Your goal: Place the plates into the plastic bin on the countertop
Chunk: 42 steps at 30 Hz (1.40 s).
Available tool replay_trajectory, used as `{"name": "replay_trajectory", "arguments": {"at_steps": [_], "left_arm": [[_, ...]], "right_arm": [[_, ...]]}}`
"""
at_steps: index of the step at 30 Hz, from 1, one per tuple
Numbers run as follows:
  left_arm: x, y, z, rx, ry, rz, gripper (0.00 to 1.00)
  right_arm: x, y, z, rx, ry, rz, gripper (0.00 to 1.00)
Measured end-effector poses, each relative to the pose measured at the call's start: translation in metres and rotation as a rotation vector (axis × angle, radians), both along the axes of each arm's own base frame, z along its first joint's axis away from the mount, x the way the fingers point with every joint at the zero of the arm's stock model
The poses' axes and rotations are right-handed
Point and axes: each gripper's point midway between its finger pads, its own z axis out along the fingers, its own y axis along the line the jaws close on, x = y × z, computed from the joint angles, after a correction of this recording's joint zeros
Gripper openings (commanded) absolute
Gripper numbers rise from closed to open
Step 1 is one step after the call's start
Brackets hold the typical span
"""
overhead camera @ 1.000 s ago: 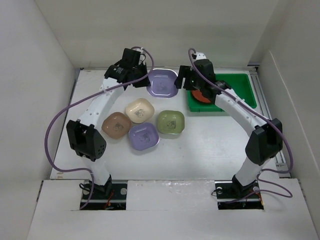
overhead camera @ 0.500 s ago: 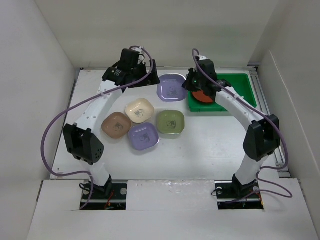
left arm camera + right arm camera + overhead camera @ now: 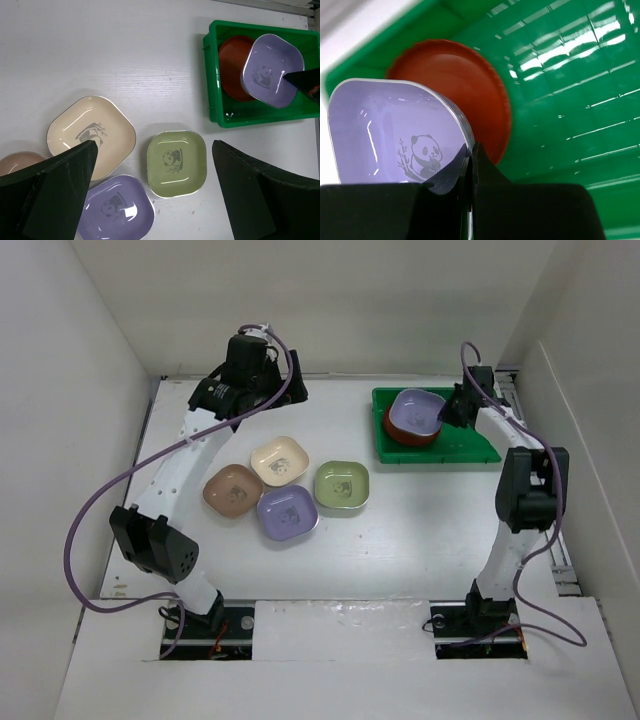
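Overhead, the white matte countertop (image 3: 430, 540) has free room at lower right. The bright green plastic bin (image 3: 470, 452) sits upper right, close to the side rail. The left gripper (image 3: 154, 146) is now spread wide and empty. The right gripper (image 3: 470, 155) clamps the rim of a rounded-square lavender plate (image 3: 413, 408), a pinch the right wrist view shows. That plate has moved from top centre to over the round red-orange plate (image 3: 398, 432) in the bin. Four other plates (image 3: 288, 512) cluster centre-left.

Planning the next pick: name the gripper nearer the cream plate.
Left. The left gripper hangs just beyond the cream plate; the right gripper holds a lavender plate over the green bin.
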Motion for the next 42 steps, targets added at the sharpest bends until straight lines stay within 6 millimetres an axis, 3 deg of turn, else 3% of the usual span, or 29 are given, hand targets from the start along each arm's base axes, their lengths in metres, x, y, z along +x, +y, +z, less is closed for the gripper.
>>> {"name": "replay_trajectory", "arguments": {"at_steps": [5,8,9,10,13,14,16,19,22,25,27,29,32,34,37,42], "left_arm": [[-0.001,0.0,-0.006,0.004,0.013,-0.001,1.0],[-0.002,-0.003,-0.01,-0.002,0.022,-0.013,1.0],[-0.002,-0.003,-0.012,-0.003,0.025,-0.017,1.0],[-0.002,-0.004,-0.012,-0.005,0.026,-0.02,1.0],[-0.003,-0.005,-0.012,-0.009,0.027,-0.026,1.0],[-0.002,-0.005,-0.012,-0.011,0.024,-0.027,1.0],[-0.002,-0.006,-0.011,-0.013,0.023,-0.029,1.0],[-0.002,-0.006,-0.011,-0.015,0.02,-0.03,1.0],[-0.001,-0.006,-0.01,-0.018,0.014,-0.025,1.0],[0.001,-0.003,-0.009,-0.016,0.009,0.002,1.0],[0.002,0.002,-0.008,-0.012,0.005,0.031,1.0],[0.003,0.007,-0.006,-0.004,-0.002,0.061,1.0],[0.003,0.012,-0.005,0.004,-0.007,0.09,1.0],[0.003,0.014,-0.004,0.006,-0.009,0.099,1.0],[0.002,0.015,-0.004,0.008,-0.006,0.105,1.0],[0.001,0.015,-0.005,0.01,-0.001,0.105,1.0]], "right_arm": [[0.0,-0.015,-0.058,0.029,0.114,-0.014,0.0],[0.003,-0.018,-0.073,0.051,0.142,-0.012,0.12],[0.006,-0.019,-0.072,0.057,0.138,-0.009,0.2],[0.008,-0.019,-0.071,0.059,0.132,-0.008,0.39],[0.017,-0.018,-0.057,0.06,0.091,0.001,0.68],[0.018,-0.017,-0.053,0.06,0.078,0.001,0.85],[0.016,-0.014,-0.042,0.06,0.044,0.005,1.0],[0.001,-0.003,-0.012,0.056,-0.003,0.02,1.0],[-0.011,0.018,0.037,0.036,-0.099,0.047,1.0],[-0.035,0.067,0.084,0.021,-0.198,0.135,1.0],[-0.062,0.114,0.095,0.028,-0.238,0.233,0.95],[-0.094,0.159,0.084,0.035,-0.223,0.334,0.91],[-0.146,0.207,0.036,0.031,-0.119,0.462,0.84],[-0.168,0.215,0.003,0.014,-0.04,0.494,0.83],[-0.176,0.206,-0.029,-0.024,0.034,0.468,0.8],[-0.171,0.201,-0.045,-0.052,0.057,0.431,0.73]]}}
